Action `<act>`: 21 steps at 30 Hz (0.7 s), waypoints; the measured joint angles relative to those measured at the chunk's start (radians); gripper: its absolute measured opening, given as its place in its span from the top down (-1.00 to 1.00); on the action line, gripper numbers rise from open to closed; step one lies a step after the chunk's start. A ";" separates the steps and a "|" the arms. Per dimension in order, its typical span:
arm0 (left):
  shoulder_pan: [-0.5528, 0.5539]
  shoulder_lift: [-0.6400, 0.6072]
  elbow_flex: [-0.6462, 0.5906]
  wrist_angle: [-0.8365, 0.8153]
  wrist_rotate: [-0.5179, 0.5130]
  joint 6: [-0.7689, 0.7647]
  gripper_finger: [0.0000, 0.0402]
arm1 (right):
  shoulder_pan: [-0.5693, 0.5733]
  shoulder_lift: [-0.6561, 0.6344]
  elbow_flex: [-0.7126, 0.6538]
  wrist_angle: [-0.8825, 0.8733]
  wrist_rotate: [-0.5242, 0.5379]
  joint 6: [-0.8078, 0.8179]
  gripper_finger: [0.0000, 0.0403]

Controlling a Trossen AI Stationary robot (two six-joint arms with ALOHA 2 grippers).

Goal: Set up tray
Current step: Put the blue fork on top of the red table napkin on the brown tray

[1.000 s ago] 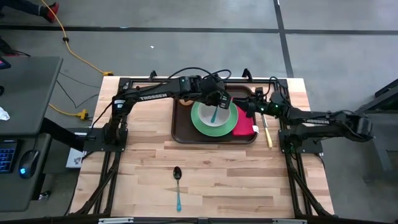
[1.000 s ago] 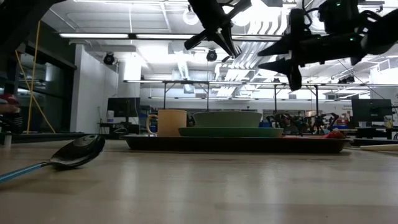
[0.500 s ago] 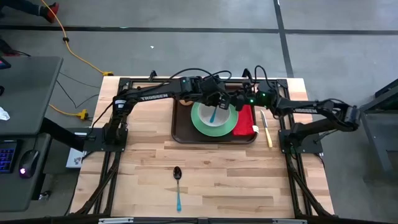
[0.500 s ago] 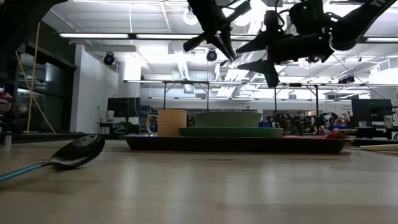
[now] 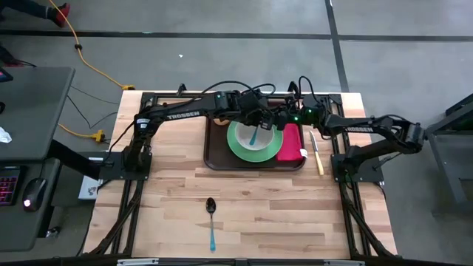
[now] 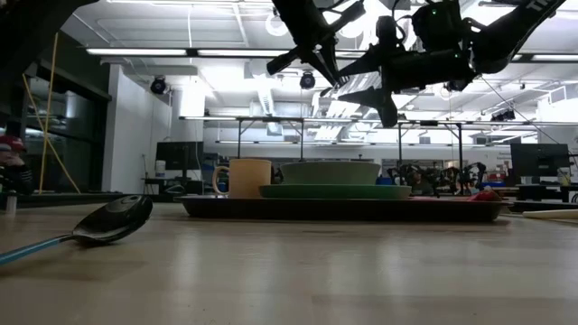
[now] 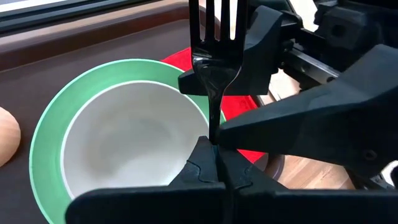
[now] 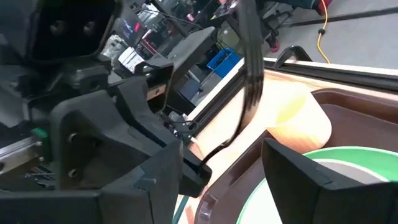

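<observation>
Left pincer (image 7: 214,163) clamps a fork (image 7: 214,62) upright over the bowl (image 7: 134,137) on the tray (image 5: 218,151). Right pincer (image 8: 221,162), spread wide and empty, flanks the fork, likely for handover.

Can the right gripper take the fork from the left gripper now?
Probably yes: the right gripper is open around the fork, which the left gripper holds above the bowl.

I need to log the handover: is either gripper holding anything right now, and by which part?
The left gripper is shut on the fork, pinching its neck, tines away from it. The right gripper is open beside the fork, holding nothing.
</observation>
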 joint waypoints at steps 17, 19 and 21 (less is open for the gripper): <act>0.000 0.000 0.000 0.026 -0.009 -0.007 0.94 | 0.000 0.006 0.000 0.031 -0.001 0.008 0.44; 0.000 0.000 0.000 0.027 -0.009 -0.007 0.94 | 0.000 0.006 0.000 0.033 -0.002 0.008 0.49; 0.000 0.000 0.000 0.026 -0.009 -0.007 0.94 | 0.000 0.006 0.000 0.033 -0.003 0.008 0.54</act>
